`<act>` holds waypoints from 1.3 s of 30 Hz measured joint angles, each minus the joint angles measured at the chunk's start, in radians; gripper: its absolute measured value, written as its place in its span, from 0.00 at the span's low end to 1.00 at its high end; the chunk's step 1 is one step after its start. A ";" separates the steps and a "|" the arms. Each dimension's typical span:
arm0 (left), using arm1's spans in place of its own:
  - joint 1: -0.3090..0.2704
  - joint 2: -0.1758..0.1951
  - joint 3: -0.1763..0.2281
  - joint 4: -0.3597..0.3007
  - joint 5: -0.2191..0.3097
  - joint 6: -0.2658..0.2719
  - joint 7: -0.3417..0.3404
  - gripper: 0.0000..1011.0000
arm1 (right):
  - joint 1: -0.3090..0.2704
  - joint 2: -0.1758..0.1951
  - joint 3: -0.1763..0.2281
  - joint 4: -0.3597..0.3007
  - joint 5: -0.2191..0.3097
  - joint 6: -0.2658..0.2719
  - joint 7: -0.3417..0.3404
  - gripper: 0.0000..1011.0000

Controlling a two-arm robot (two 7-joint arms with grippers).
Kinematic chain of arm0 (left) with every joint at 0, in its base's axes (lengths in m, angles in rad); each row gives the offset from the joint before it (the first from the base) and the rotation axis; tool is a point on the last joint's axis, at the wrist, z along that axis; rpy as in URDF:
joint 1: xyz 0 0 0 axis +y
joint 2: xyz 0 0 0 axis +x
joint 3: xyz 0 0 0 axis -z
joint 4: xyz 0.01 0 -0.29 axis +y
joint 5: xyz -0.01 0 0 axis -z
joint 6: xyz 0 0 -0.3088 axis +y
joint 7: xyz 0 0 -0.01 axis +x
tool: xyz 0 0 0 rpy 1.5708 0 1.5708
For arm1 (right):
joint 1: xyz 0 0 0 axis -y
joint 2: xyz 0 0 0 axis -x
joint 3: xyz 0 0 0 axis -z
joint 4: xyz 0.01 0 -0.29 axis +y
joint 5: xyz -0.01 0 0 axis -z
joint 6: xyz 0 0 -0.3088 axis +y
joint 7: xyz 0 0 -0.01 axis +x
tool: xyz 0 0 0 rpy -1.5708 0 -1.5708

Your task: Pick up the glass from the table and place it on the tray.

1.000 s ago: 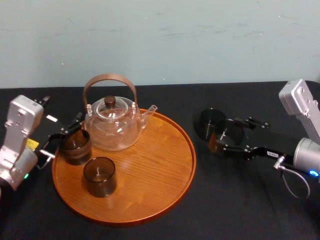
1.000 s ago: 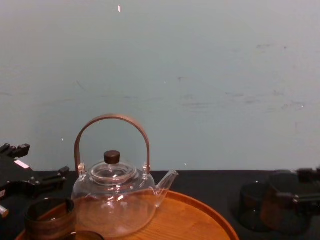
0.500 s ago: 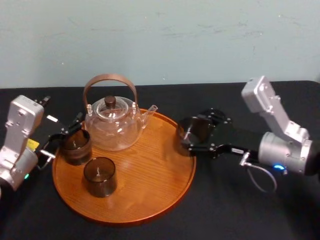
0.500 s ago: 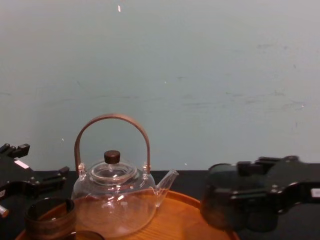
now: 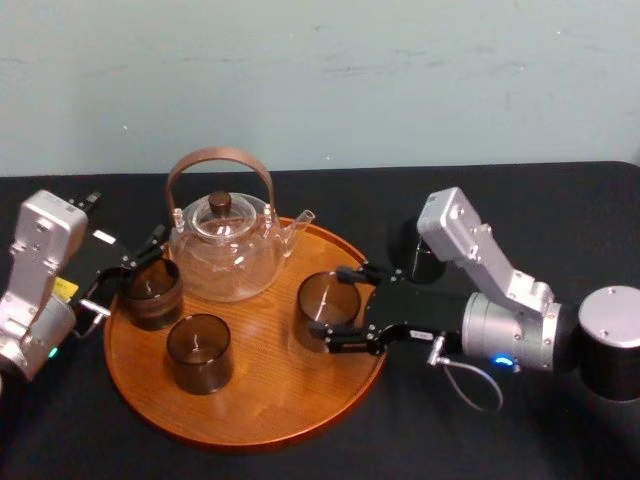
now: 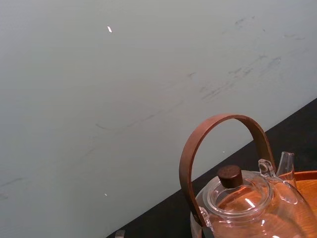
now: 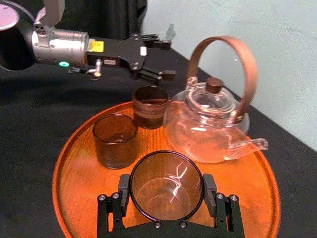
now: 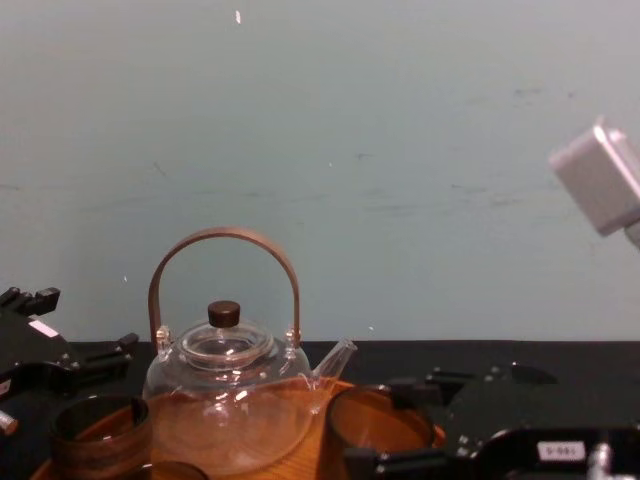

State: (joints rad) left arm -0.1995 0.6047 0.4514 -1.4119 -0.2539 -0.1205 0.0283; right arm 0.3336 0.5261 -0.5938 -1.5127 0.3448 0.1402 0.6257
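Brown glass [image 7: 167,194], judged light, slick and breakable, is clamped mid-wall by right gripper [image 5: 332,303] over tray's [image 5: 250,420] right edge; left gripper [image 7: 159,59] is parked, jaws spread.

The smoky-brown glass [image 5: 328,300] is upright, mouth up, just inside the right rim of the tray [image 5: 262,405], which is wide, round, orange-brown and low-rimmed.

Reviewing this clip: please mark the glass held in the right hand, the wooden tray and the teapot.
glass [image 7: 166,192], right wrist view, inner base seen through the rim.
tray [image 5: 268,375], head view, bare floor near the front.
teapot [image 5: 226,262], head view, clear body.
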 joint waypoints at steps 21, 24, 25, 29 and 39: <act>0.000 0.000 0.000 0.000 0.000 0.000 0.000 0.99 | 0.005 -0.053 -0.062 0.092 -0.028 -0.022 0.009 0.89; 0.000 0.000 0.000 0.000 0.000 0.000 0.000 0.99 | 0.006 -0.058 -0.065 0.102 -0.032 -0.025 0.008 0.89; 0.000 0.000 0.000 0.000 0.000 0.000 0.000 0.99 | 0.006 -0.059 -0.066 0.104 -0.033 -0.025 0.007 0.89; 0.000 0.000 0.000 0.000 0.000 0.000 0.000 0.99 | 0.007 -0.063 -0.068 0.112 -0.039 -0.028 0.006 0.89; 0.000 0.000 0.000 0.000 0.000 0.000 0.000 0.99 | 0.005 -0.062 -0.069 0.111 -0.048 -0.028 -0.002 0.89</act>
State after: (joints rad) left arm -0.1995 0.6047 0.4514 -1.4120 -0.2539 -0.1205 0.0283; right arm 0.3390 0.4637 -0.6627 -1.4017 0.2972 0.1122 0.6239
